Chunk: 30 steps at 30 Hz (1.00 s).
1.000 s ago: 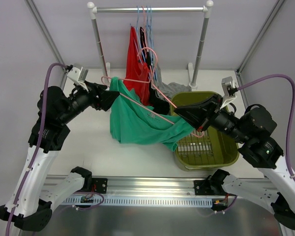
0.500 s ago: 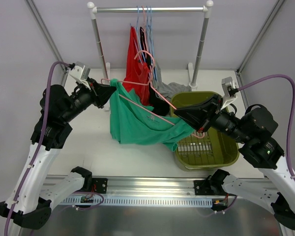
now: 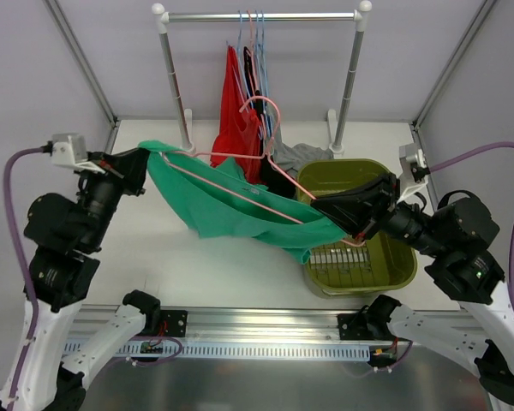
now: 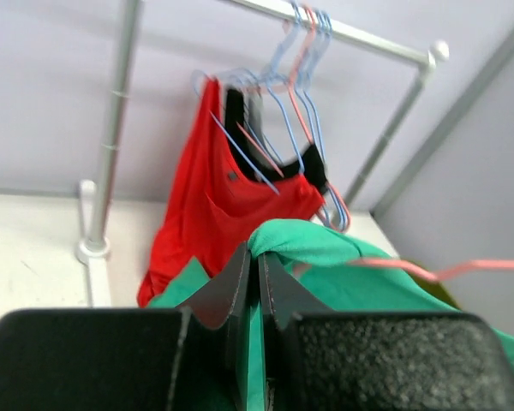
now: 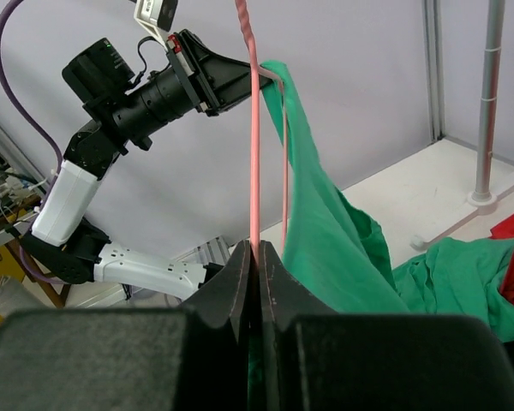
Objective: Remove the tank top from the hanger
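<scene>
**Left fingers** (image 4: 231, 291): pressed together on a fold of the green tank top (image 3: 231, 210) at its upper left corner. The cloth bunches right at the tips.

**Right fingers** (image 5: 236, 282): clamped on the wire of the pink hanger (image 5: 254, 128) near its right end, above the olive basket (image 3: 360, 282).

**Tank top**: off the table (image 3: 154, 257), slung in the air between the two arms. It is still threaded on the hanger, with the lower hem sagging toward the basket.

**Surroundings**: a red garment (image 3: 236, 128) and other hangers hang on the rail (image 3: 261, 15) just behind, close to the pink hanger's hook.

**Hazards**: the pinch takes only an edge of thin fabric and could slip out under tension. If the strap binds at the hanger's end, a hard pull could drag the wire from the right fingers or twist it. The hook could snag the red garment.

**Change from a second ago**: the left fingers, then apart beside the shoulder, have closed. The left arm has drawn back to the left, stretching the cloth wide along the hanger. The right fingers keep their hold.
</scene>
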### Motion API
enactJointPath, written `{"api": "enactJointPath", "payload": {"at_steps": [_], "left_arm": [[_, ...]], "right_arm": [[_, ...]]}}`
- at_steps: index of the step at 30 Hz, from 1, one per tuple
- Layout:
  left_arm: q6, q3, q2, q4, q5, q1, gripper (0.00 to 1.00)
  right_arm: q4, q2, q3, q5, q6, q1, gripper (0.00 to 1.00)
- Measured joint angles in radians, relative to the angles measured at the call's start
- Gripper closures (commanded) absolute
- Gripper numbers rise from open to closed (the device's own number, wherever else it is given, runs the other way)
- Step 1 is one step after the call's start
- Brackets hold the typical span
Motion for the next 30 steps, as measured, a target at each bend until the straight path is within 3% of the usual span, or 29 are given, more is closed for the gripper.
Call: {"api": "enactJointPath", "payload": {"at_steps": [7, 14, 21, 30], "left_arm": [[-0.032, 0.069, -0.041, -0.016, -0.161, 0.0, 1.0], [-0.067, 0.048, -0.007, -0.047, -0.156, 0.0, 1.0], [-0.097, -0.061, -0.042, -0.032, 0.04, 0.0, 1.0], [-0.161, -0.309, -0.14, 0.151, 0.44, 0.0, 1.0]], "right_arm": [[0.008, -0.026, 0.001, -0.085, -0.013, 0.0, 1.0], [0.142, -0.076, -0.102, -0.089, -0.023, 0.0, 1.0], [0.368, -0.043, -0.173, -0.083, -0.013, 0.0, 1.0], [0.788, 0.107, -0.287, -0.009, 0.066, 0.0, 1.0]]}}
